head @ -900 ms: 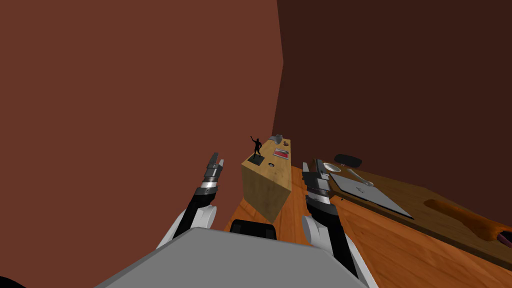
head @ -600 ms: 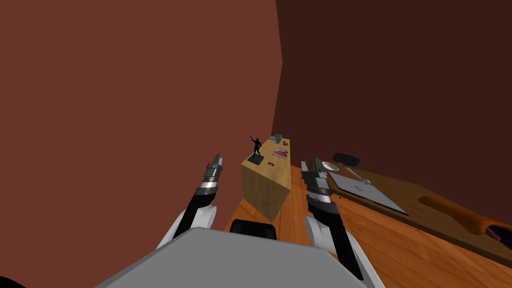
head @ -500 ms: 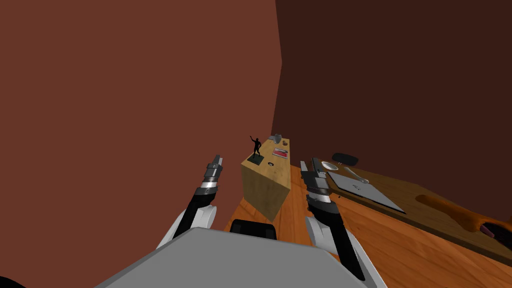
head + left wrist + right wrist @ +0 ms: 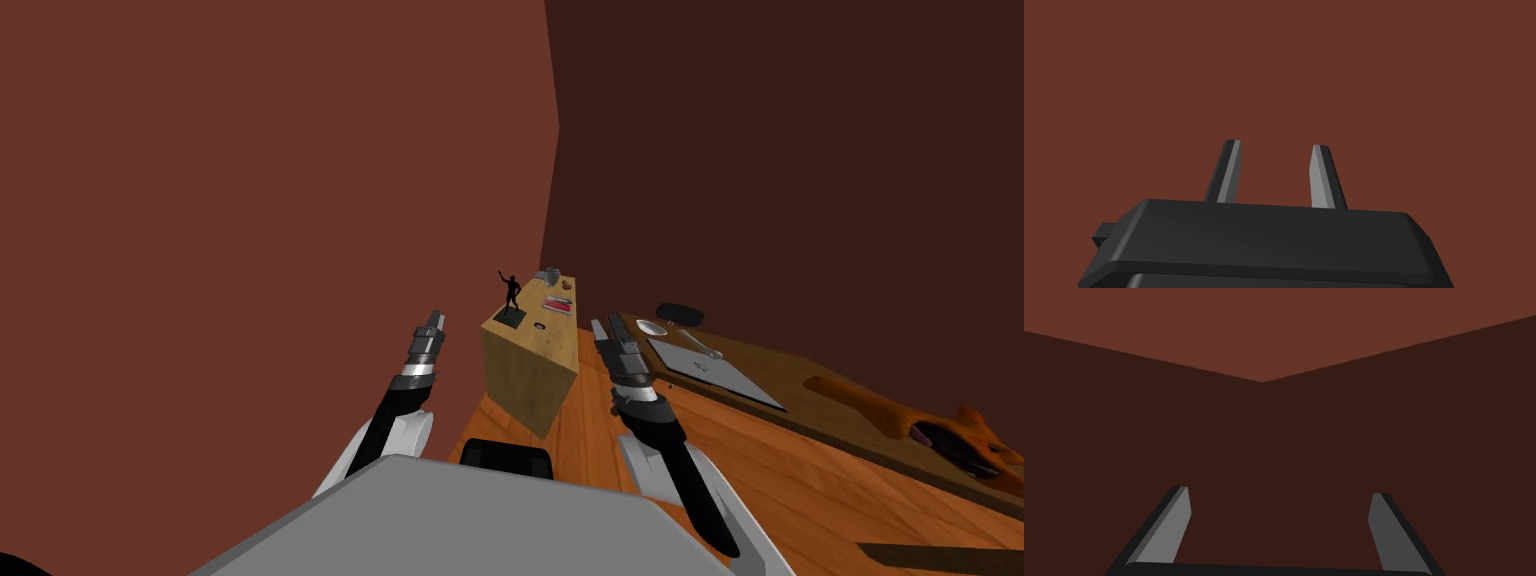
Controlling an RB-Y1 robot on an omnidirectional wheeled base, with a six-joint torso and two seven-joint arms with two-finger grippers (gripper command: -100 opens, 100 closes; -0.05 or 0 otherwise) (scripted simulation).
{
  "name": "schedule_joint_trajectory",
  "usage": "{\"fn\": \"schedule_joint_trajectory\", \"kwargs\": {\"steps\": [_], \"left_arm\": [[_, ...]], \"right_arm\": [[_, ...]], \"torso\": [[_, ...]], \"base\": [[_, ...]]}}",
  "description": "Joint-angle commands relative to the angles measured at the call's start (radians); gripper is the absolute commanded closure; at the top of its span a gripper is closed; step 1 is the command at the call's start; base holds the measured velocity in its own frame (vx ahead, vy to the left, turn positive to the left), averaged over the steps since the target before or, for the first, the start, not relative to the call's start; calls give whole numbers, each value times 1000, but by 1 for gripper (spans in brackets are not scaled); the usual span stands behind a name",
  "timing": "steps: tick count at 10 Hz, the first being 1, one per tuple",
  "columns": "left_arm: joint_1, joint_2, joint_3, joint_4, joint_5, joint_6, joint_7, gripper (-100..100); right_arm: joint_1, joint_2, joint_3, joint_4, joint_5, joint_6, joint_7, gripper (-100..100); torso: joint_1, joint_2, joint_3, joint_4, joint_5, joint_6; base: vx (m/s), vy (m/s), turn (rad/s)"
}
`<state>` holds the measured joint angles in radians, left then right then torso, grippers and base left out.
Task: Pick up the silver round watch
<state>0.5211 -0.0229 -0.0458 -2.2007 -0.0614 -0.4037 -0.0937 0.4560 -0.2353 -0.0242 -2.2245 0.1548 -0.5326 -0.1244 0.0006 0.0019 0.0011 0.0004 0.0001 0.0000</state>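
A big red-brown wall (image 4: 250, 200) is on the left, and a darker brown wall (image 4: 800, 150) is on the right. A wood floor (image 4: 800, 480) lies below. A long dark tabletop (image 4: 810, 382) holds an orange guitar shape (image 4: 880, 408) and a flat grey laptop (image 4: 710, 370). A light wood cabinet (image 4: 525, 375) stands by the corner. The right tool (image 4: 1280, 490) is up between cabinet and tabletop, fingers wide apart, holding nothing. The left tool (image 4: 1277, 145) faces the red-brown wall, fingers a little apart, nothing between them. On the cabinet stand a small black figure (image 4: 512, 290) and a red book (image 4: 558, 305). The watch (image 4: 540, 326) is a tiny ring on the cabinet, near its front edge, just beside the figure's base.
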Motion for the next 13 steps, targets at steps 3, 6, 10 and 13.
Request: {"fn": "schedule_joint_trajectory", "kwargs": {"steps": [3,6,10,13], "left_arm": [[0,0,0,0,0,0,0,0],[0,0,0,0,0,0,0,0],[0,0,0,0,0,0,0,0],[0,0,0,0,0,0,0,0]], "right_arm": [[-18,-95,20,13,41,-8,-3,-100],[-31,-170,38,35,76,-16,-4,-100],[-50,-288,72,89,131,-29,-7,-100],[-63,-365,97,139,170,-38,-8,-100]], "torso": [[0,-1,0,0,0,0],[-1,-1,-1,0,0,0],[-1,-1,-1,0,0,0],[-1,-2,-1,0,0,0]], "base": [[-17,5,-16],[-11,0,8],[-10,-4,45],[-5,-5,91]]}}
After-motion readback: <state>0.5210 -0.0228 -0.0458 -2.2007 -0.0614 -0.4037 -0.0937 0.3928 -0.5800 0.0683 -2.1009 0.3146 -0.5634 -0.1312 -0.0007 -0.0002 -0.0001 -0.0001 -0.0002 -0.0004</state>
